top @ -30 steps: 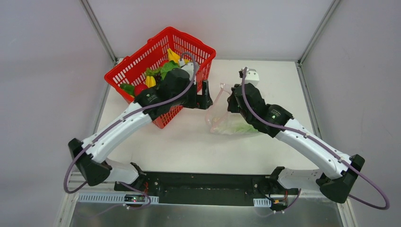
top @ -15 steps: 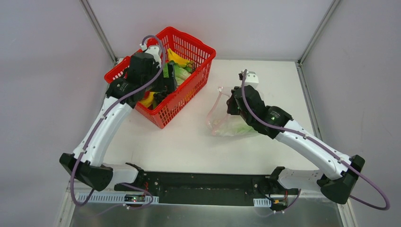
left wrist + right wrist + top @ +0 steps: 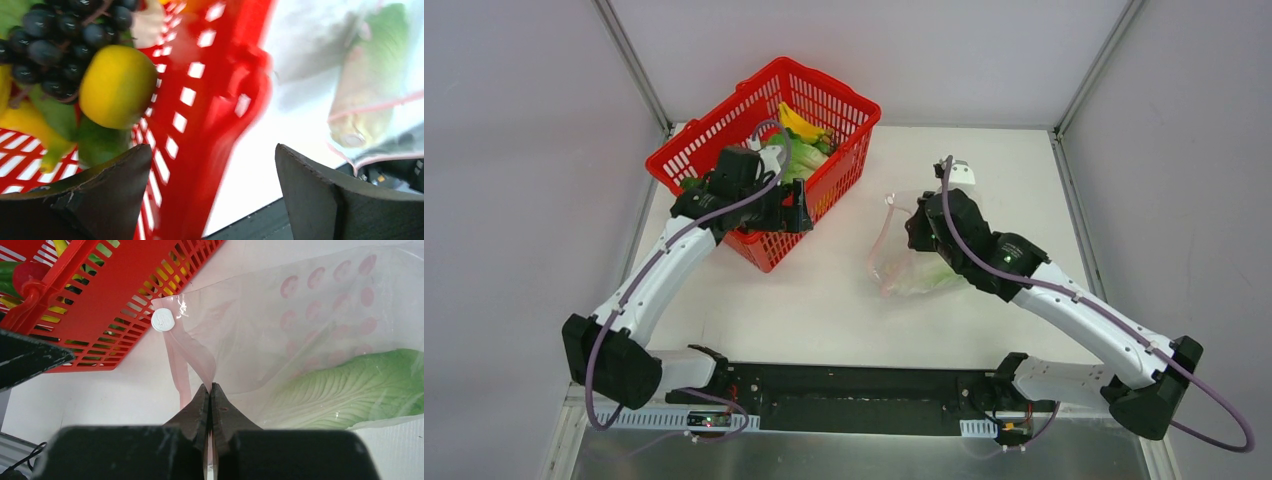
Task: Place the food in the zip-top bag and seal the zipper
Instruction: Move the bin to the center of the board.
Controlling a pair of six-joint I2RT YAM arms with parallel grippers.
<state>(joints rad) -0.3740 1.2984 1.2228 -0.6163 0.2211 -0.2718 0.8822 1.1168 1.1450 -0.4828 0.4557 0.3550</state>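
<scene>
Moved since half a second back: left gripper (image 3: 212, 150), from the middle of the red basket (image 3: 724, 135) to its right wall, jaws spread wide and empty; bare table (image 3: 824, 300) free between basket and zip-top bag (image 3: 902, 262); basket wall blurred at the left wrist; right gripper (image 3: 210, 387) pinched tight on the zipper (image 3: 192, 352); bag clear, pink-dotted, lying right of the basket, cabbage (image 3: 350, 390) inside; grapes (image 3: 60, 35) and yellow fruit (image 3: 117, 85) in the basket.

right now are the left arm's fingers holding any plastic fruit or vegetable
No, the left arm's fingers stand wide apart with nothing between them, only the red plastic mesh basket wall showing beyond them.
</scene>
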